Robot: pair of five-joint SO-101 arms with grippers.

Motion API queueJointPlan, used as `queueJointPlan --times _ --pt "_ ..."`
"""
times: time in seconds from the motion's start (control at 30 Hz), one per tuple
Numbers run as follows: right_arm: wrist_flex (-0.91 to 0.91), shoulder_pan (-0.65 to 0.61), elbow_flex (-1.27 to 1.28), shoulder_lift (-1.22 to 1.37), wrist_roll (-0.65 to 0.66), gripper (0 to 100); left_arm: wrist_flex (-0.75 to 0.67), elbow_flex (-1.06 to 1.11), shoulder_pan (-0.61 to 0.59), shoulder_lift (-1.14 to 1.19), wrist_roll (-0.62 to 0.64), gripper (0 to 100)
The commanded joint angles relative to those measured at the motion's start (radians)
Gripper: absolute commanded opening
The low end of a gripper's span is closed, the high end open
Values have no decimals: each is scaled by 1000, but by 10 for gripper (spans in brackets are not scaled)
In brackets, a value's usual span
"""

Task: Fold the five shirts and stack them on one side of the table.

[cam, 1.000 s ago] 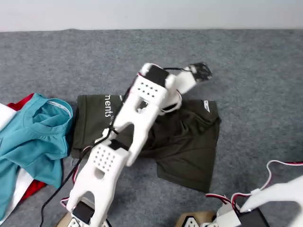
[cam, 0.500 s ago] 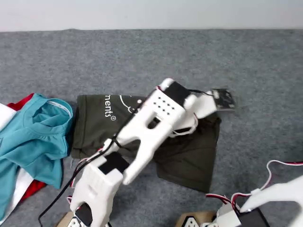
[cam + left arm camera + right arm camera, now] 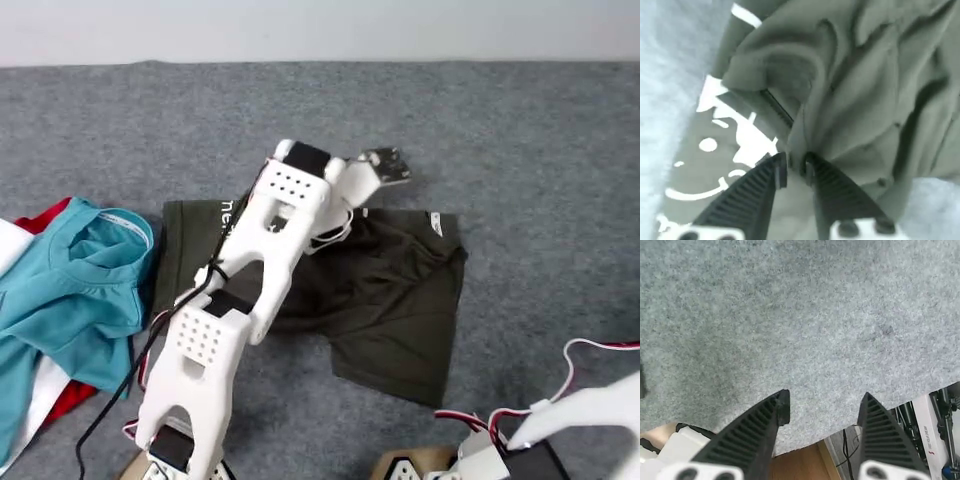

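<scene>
A dark olive shirt (image 3: 400,300) with white print lies crumpled in the middle of the grey table. My left arm (image 3: 290,190) stretches over its back edge near the print. In the left wrist view my left gripper (image 3: 795,167) is shut on a raised fold of the olive shirt (image 3: 865,90), right beside the white print (image 3: 735,145). My right arm (image 3: 580,415) rests at the front right corner. Its gripper (image 3: 822,407) is open over bare grey cloth, holding nothing.
A teal shirt (image 3: 70,280) lies unfolded on the left, on top of a red shirt (image 3: 45,215) and a white one (image 3: 10,245). Grey cloth (image 3: 520,130) covers the table, bare at the back and right. Cables (image 3: 580,350) loop at the front right.
The left arm swung to the right over the olive shirt half a second ago and has now come back left, to the shirt's back edge. The right arm has not moved.
</scene>
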Motion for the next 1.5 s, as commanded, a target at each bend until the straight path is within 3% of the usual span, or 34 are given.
queueJointPlan --times 0.0,0.27,0.53,0.77,1.1,1.47 --pt "16 -54 -14 -44 5 231 38 -145 25 -68 87 71" --pt "15 -277 -14 -44 -63 231 38 4 34 -351 172 72" --pt "7 -680 -12 -33 -172 231 37 292 -176 -713 267 72" --pt "-24 -972 -8 18 -175 231 37 524 -333 -1094 308 72" --pt "-111 -1073 -15 259 -215 231 35 849 -552 -1378 313 14" --pt "-177 -1165 -15 343 -210 231 34 1000 -574 -1453 316 14"
